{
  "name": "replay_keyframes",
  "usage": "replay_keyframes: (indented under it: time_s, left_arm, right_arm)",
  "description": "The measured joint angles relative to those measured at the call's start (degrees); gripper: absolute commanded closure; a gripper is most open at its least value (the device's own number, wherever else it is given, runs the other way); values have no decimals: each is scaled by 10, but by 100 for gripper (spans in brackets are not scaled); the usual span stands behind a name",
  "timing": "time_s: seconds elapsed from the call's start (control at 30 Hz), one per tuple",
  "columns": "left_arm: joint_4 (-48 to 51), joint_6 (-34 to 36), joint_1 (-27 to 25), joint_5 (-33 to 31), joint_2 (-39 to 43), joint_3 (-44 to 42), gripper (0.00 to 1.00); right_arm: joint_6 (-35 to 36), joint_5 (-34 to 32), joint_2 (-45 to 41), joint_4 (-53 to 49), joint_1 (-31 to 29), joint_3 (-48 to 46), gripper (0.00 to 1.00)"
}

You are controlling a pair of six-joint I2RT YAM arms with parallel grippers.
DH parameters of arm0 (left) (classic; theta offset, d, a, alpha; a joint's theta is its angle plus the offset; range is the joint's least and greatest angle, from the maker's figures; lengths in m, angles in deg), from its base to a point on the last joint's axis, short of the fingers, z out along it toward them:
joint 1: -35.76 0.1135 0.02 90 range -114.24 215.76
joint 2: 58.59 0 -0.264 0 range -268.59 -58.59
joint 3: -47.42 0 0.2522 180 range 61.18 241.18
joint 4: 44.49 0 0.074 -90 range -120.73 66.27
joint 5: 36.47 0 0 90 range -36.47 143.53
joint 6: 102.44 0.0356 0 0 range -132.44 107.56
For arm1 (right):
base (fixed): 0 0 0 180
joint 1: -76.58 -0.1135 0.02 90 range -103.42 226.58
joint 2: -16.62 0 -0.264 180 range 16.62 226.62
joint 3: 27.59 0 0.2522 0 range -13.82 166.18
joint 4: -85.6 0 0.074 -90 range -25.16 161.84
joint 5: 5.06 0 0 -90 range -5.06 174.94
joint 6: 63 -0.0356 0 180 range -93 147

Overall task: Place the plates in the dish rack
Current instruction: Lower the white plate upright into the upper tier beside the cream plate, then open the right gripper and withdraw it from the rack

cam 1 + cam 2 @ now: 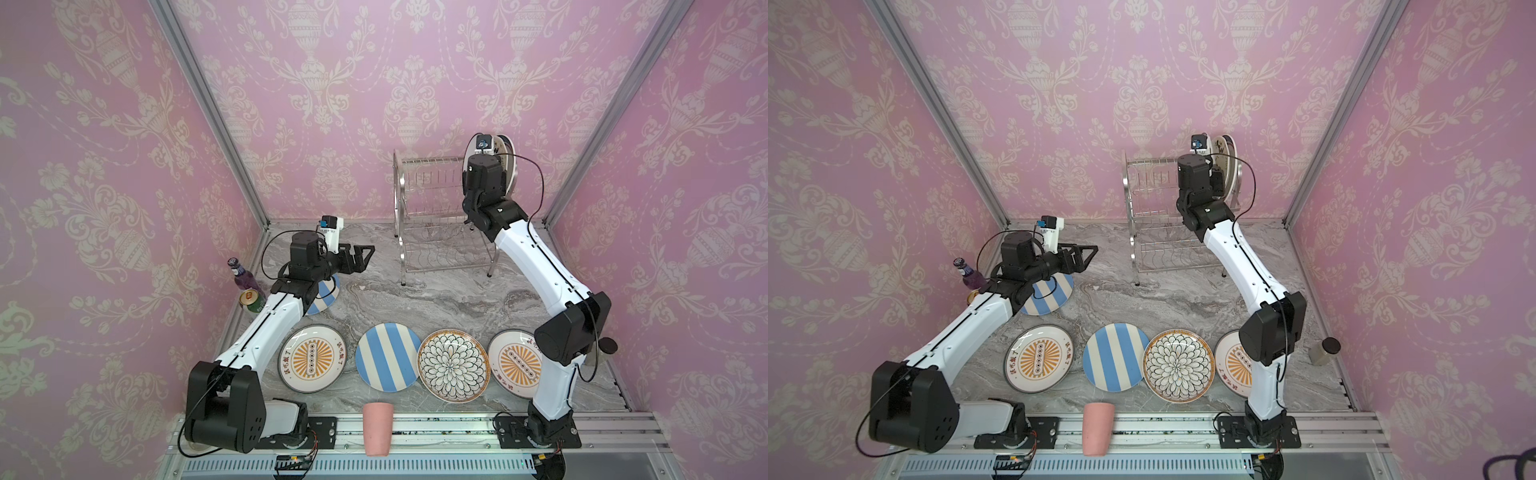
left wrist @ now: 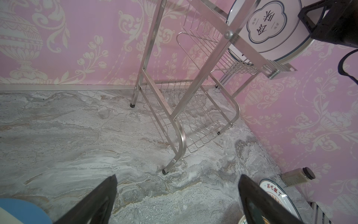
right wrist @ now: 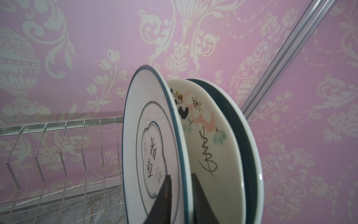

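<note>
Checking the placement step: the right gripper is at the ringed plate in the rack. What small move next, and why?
Probably open the right gripper fully and lift clear: the ringed plate already stands upright in the top tier of the rack beside the floral plate, and the fingers straddle its rim. Whether they grip it, I cannot tell.

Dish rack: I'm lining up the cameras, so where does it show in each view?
Both top views: dish rack just right of centre, at the back.
Left wrist: upper middle.
Right wrist: lower left, prongs only.
Shared landmark: racked plates in its upper tier.
</note>
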Motion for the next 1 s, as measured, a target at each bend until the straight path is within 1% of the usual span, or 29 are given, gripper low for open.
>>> replay_keyframes:
  time_s: [0.1,0.27,0.37,0.47,0.67,0.8,0.93,1.0]
  left_arm:
    - [0,0,0,0,0,0,1]
    - [0,0,0,0,0,0,1]
    - [0,0,0,-2,0,0,1]
    - [2,0,0,-14,0,0,1]
    - [21,0,11,-52,7,1,1]
    - [48,1,18,-77,7,13,1]
    - [89,8,20,-102,2,46,1]
    - [94,9,21,-107,1,49,1]
  right_arm:
    - [5,0,0,-7,-2,9,78]
    - [18,2,-1,-9,-9,25,68]
    - [25,2,-1,-14,-13,28,65]
    - [30,2,-4,-22,-17,28,63]
    - [43,7,-30,-49,-33,29,51]
    - [20,56,-72,-99,-40,34,50]
    - [-22,125,-137,-145,-40,34,48]
    - [-42,156,-168,-160,-40,32,44]
